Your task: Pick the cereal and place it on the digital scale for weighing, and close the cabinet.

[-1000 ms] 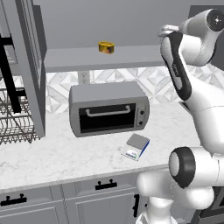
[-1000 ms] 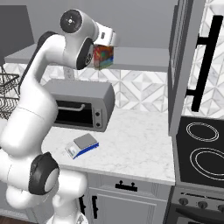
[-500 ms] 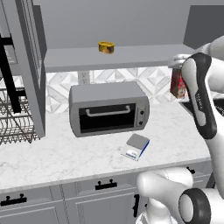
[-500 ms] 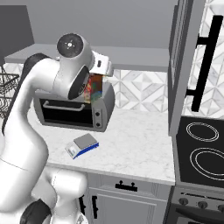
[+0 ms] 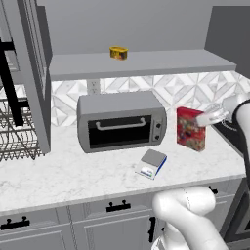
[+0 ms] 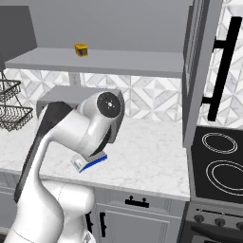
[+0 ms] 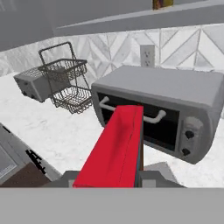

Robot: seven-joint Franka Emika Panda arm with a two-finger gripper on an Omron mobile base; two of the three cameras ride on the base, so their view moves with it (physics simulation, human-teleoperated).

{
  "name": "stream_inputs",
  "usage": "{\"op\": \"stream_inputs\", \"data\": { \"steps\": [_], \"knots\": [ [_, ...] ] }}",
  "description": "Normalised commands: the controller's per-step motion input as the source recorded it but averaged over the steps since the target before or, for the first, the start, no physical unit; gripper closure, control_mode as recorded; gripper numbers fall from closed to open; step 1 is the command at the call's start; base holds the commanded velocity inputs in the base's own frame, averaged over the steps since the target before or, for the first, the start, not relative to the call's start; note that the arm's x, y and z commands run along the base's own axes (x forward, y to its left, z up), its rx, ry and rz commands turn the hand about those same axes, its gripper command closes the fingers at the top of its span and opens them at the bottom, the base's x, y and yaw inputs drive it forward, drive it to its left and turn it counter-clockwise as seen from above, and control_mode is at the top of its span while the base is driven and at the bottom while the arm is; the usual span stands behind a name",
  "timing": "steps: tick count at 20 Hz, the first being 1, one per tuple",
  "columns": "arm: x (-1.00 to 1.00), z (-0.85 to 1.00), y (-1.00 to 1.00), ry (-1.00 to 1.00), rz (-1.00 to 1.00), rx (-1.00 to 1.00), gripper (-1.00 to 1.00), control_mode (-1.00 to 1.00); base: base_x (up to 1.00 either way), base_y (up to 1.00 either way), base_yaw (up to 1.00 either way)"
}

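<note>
- The cereal [image 5: 191, 129] is held clamped in the gripper [image 5: 209, 117], above the counter [image 5: 58, 171] to the right of the toaster oven [image 5: 122, 121]; in the hand view its red edge [image 7: 116, 148] runs out between the fingers.
- The digital scale [image 5: 151, 164] lies nearer and to the left of the box, just in front of the oven.
- A tall, thin box can be expected to topple if it is released tilted or off-centre on the small plate.
- The oven's corner could be clipped on the way across, twisting the box in the grip.
- The cabinet door [image 5: 30, 73] stands open at far left and could be forgotten or struck by the arm.
</note>
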Motion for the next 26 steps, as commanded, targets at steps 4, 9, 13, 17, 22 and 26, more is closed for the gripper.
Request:
{"op": "stream_inputs", "data": {
  "steps": [4,9,13,17,22,26],
  "knots": [
    [0.41,-0.21,0.35,0.23,0.42,0.0,1.0,-1.0,0.0,0.0,0.0],
    [0.41,-0.35,0.14,-0.05,0.37,0.09,1.0,-1.0,0.0,0.0,0.0],
    [0.32,-0.32,0.0,-0.11,0.15,0.08,1.0,-1.0,0.0,0.0,0.0],
    [0.21,-0.26,0.0,-0.01,0.07,0.0,1.0,-1.0,0.0,0.0,0.0],
    [0.18,-0.34,0.0,0.0,0.05,0.0,1.0,-1.0,0.0,0.0,0.0],
    [0.17,-0.38,0.0,-0.01,0.06,0.0,1.0,-1.0,0.0,0.0,0.0]
  ]
}}
